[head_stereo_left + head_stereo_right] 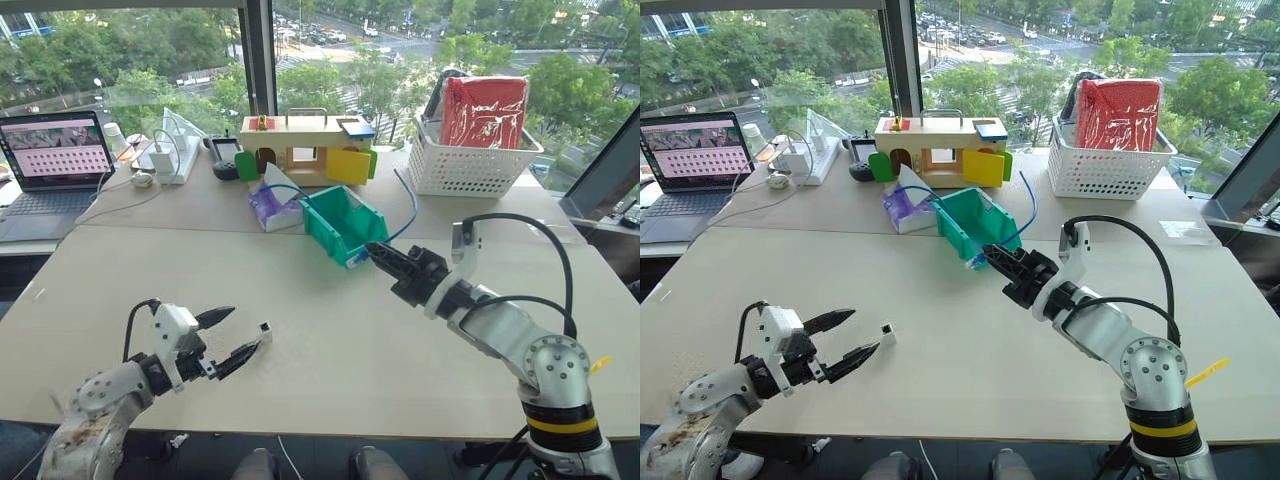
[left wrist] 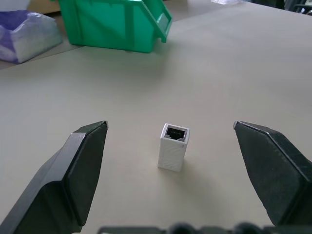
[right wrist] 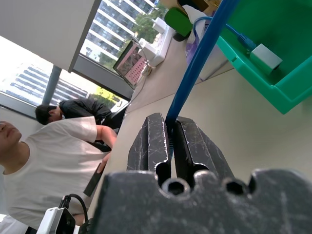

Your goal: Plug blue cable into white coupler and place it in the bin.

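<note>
- Teal bin [image 1: 335, 228] stands mid-table, just beside a purple-and-white packet [image 1: 272, 207]. In the right wrist view a small white block with a blue lead running to it lies inside the bin [image 3: 266, 57].
- Right gripper [image 1: 378, 252] sits at the bin's front edge, fingers closed tight on the blue cable [image 3: 200, 61]; the cable runs from the fingers up over the bin.
- White coupler [image 2: 173, 146] stands upright on the bare table near the front edge, dark socket facing up, well apart from the bin.
- Left gripper [image 2: 170, 170] has fingers spread wide, one either side of the coupler, not touching it.
- White lattice basket [image 1: 470, 165] at the back right holds a red bag [image 1: 484, 110].
</note>
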Tool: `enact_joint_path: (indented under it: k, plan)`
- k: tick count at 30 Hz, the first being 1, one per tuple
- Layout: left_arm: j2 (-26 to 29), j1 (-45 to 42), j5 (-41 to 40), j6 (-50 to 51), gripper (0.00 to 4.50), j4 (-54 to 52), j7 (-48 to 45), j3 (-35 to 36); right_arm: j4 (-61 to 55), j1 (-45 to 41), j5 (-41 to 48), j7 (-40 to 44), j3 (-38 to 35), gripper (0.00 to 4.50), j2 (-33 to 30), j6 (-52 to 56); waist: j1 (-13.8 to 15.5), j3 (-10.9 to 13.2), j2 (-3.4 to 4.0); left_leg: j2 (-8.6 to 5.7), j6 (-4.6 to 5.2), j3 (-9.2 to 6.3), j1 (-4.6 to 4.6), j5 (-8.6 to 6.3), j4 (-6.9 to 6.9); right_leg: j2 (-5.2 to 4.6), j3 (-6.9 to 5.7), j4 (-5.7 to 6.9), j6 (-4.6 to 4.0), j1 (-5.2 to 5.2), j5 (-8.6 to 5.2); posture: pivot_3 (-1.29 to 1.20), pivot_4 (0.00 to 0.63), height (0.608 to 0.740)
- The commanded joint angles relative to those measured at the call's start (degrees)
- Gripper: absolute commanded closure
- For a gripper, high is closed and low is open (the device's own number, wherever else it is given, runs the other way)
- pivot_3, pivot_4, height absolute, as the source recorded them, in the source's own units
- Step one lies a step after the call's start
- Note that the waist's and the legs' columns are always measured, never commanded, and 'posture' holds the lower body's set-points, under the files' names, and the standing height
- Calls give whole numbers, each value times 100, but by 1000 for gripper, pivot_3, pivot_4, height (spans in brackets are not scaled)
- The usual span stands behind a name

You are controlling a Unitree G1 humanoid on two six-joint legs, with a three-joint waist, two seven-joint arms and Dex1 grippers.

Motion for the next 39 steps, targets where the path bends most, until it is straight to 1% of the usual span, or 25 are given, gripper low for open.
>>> enact_joint_path:
  k: [1, 5, 8, 10, 11, 12, 14, 16, 18, 19, 21, 24, 27, 29, 30, 33, 35, 39]
  plan:
    - [1, -300, 289, -571, 37, 564, -292, -336, -420, 71, 36, -125, -214, 4500, -70, -29, -3, 0, 0, -1, 0, -1, -5, 0, 0, 0, 0, 0, 1, -2, 0, 0, 150, 740]
    - [-86, -768, 428, -821, 37, 1286, -520, -675, -665, 226, 57, -322, -339, 4500, -139, -112, 10, 0, 0, 0, 1, -1, -12, 0, 0, 2, -1, 0, 3, -8, 1, 0, 150, 740]
    - [-177, -928, 456, -970, 37, 1805, -666, -799, -799, 313, 75, -434, -408, 4500, -170, -169, 12, 0, -1, -1, 1, -2, -12, 0, 1, 1, -1, 1, 5, -6, 2, 0, 150, 740]
    - [-190, -1004, 564, -1194, 37, 2236, -848, -930, -852, 347, 75, -486, -438, 4500, -183, -195, -2, 0, -1, -1, 1, -1, -11, 1, 1, 1, -1, 1, 21, -6, 11, 0, 150, 740]
    - [-190, -1021, 591, -1264, 558, 2349, -919, -981, -869, 364, 81, -495, -457, 4500, -194, -193, 4, -1, 0, -1, 1, -2, -11, 1, 1, 2, -1, 1, 26, -6, 14, 0, 150, 740]
    - [-202, -1025, 545, -1263, 788, 2412, -1003, -1005, -885, 378, 88, -507, -476, 4500, -204, -190, 5, -3, 4, -1, 1, -2, -10, 1, 1, 1, -1, 2, 24, -5, 13, 0, 150, 740]
    - [-193, -1051, 551, -1294, 1563, 2574, -1098, -1034, -916, 388, 104, -546, -511, 4500, -230, -196, 5, -5, 6, -1, 2, -2, -2, 1, 1, 1, -1, 3, 20, 1, 11, 0, 150, 740]
    - [-180, -1110, 585, -1347, 2172, 2711, -1140, -1027, -934, 383, 114, -580, -527, 4500, -248, -207, 5, -6, 9, -1, 2, -2, 5, 1, 1, 0, 0, 3, 3, 6, 2, 0, 150, 740]
    - [-172, -1220, 609, -1322, 2916, 2762, -1127, -1026, -944, 370, 95, -590, -497, 4500, -270, -191, 6, -8, 12, -1, 1, -2, 16, 1, 1, 0, 0, 2, 3, 17, 1, 0, 150, 740]
    - [-163, -1262, 646, -1317, 3386, 2757, -1112, -1044, -951, 366, 83, -591, -480, 4500, -278, -186, 8, -8, 12, -1, 1, -3, 18, 1, 1, 0, 0, 2, 3, 19, 1, 0, 150, 740]
    - [-150, -1375, 713, -1190, 3894, 2650, -996, -1083, -964, 348, 23, -607, -431, 4500, -265, -192, 19, -8, 13, -1, 1, -3, 20, 1, 1, 0, 0, 3, 3, 22, 1, 0, 150, 740]
    - [-159, -1588, 784, -748, 3881, 2277, -675, -1151, -1005, 322, -181, -602, -311, 4500, -263, -145, 35, -8, 12, -2, 2, -4, 21, 1, 1, -1, 0, 2, 3, 24, 1, 0, 150, 740]
    - [-202, -1875, 823, 71, 3881, 1835, -191, -1213, -1068, 317, -449, -595, -160, 4500, -237, -95, 34, -8, 11, -2, 2, -6, 18, 1, 2, -1, 0, 2, 6, 25, 2, 0, 150, 740]
    - [-213, -2080, 888, 405, 3881, 1629, 3, -1289, -1105, 309, -689, -555, -22, 4500, -247, -22, 23, -8, 11, -2, 2, -7, 16, 1, 2, 0, 0, 1, 13, 24, 5, 0, 150, 740]
    - [-244, -2216, 831, 814, 3881, 1488, 146, -1310, -1115, 304, -814, -551, 52, 4500, -217, -14, 20, -8, 11, -2, 2, -7, 15, 1, 2, 2, 0, 2, 31, 22, 15, 0, 150, 740]
    - [-313, -2594, 685, 2049, 3881, 857, 445, -1567, -1044, 181, -1363, -536, 365, 4500, -39, 14, 17, -7, 10, -2, 2, -9, 5, 1, 2, 4, -1, 2, 43, 12, 19, 0, 150, 740]
    - [-341, -2782, 651, 2646, 3881, 594, 577, -1708, -942, 67, -1779, -488, 553, 4500, 54, 69, 2, -7, 10, -2, 2, -11, -8, 1, 2, 6, -2, 3, 45, 1, 19, 0, 150, 740]
    - [-303, -2948, 471, 3634, 3881, 218, 640, -1924, -763, -95, -2295, -395, 711, 4500, 293, 84, -34, -7, 10, -4, 2, -15, -12, 1, 2, 10, -2, 5, 47, -3, 19, 0, 150, 740]
